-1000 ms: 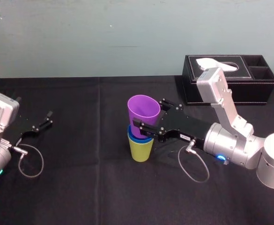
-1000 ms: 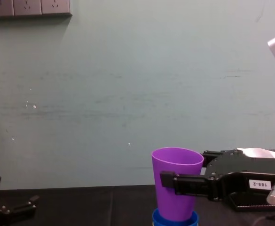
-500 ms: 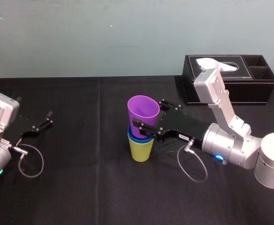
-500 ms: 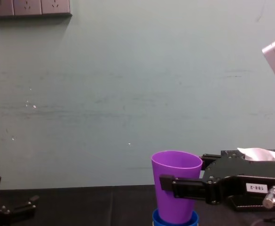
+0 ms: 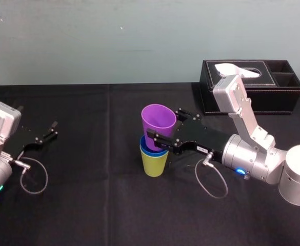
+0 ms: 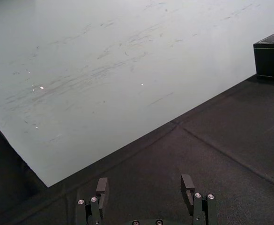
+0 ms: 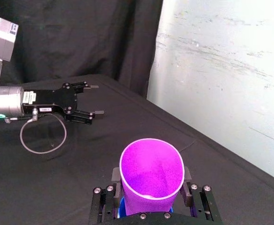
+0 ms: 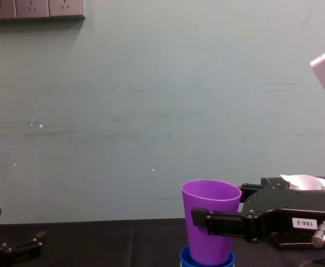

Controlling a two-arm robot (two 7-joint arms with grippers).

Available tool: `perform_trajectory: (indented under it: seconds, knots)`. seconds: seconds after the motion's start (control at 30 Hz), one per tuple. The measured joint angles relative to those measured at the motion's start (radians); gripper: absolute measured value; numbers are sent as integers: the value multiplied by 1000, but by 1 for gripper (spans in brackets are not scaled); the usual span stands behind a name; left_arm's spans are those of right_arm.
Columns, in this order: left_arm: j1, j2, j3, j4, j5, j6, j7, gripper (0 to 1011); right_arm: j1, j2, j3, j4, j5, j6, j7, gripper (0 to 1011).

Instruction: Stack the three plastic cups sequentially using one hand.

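**A:** Here's the right pincer (image 5: 162, 134), clamped on the purple cup (image 5: 158, 120) and holding it upright between the jaws.

**B:** And underneath?

**A:** Straight below the pincer is the blue cup (image 5: 145, 148), nested in the yellow-green cup (image 5: 153, 165) on the surface (image 5: 88, 200). Purple's base is already inside the blue rim with the axes lined up, so I'd say the way in is straight down.

**B:** Any change?

**A:** It's sunk a touch lower than a second ago.

**B:** Other arm?

**A:** The left pincer (image 5: 52, 129) has its fingers spread and is empty, well off to the working pincer's side.

Tissue box (image 5: 279, 100) (black) on table (image 5: 88, 205)
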Motion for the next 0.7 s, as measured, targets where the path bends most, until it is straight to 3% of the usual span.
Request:
perform_trajectory:
  seconds: [0.7]
  knots:
    - [0,0,0,0,0,0,0,1010,1,-5,-8,23,-5,-7,9,731]
